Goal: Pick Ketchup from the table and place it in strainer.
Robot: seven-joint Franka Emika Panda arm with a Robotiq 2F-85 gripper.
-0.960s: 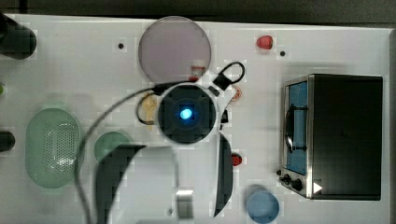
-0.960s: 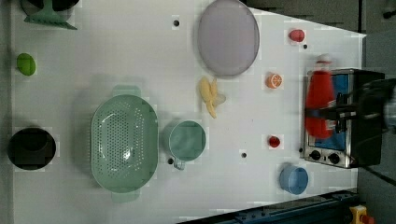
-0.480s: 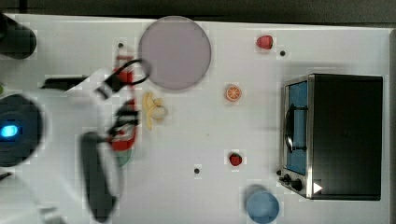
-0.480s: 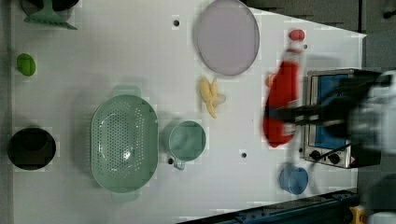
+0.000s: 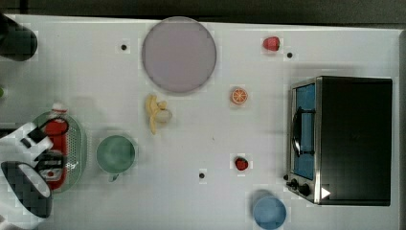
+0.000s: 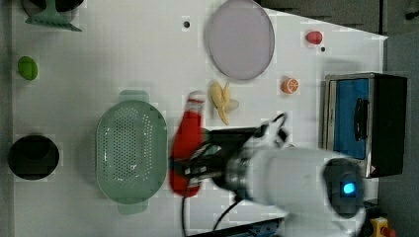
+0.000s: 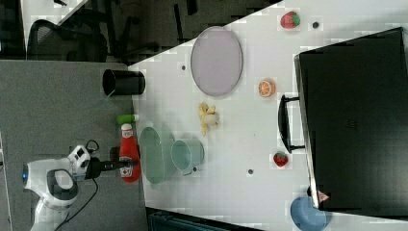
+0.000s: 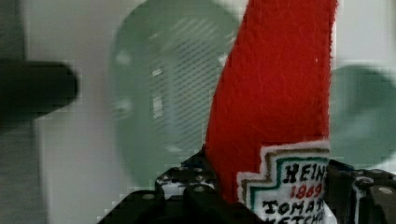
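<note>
The ketchup (image 5: 56,139), a red bottle with a white cap and label, hangs in the air with my gripper (image 5: 50,164) shut on its lower body. In the top view it lies lengthwise over the pale green oval strainer (image 5: 79,143). The left view shows the ketchup (image 6: 190,138) just off the right rim of the strainer (image 6: 131,150), with the gripper (image 6: 195,169) across it. In the right view the ketchup (image 7: 129,153) sits at the left edge of the strainer (image 7: 151,154). The wrist view has the ketchup (image 8: 275,93) between black fingers (image 8: 196,196), the strainer (image 8: 159,93) below.
A round green cup (image 5: 115,153) stands close beside the strainer. Further along the table are a banana (image 5: 157,114), a purple plate (image 5: 178,53), an orange slice (image 5: 239,96), two strawberries (image 5: 242,164), a blue bowl (image 5: 269,212) and a toaster oven (image 5: 354,139). A black cup (image 5: 16,40) sits at a corner.
The arm has carried the ketchup from beside the toaster oven across the table to the strainer, moving left in both the top view and the left view.
</note>
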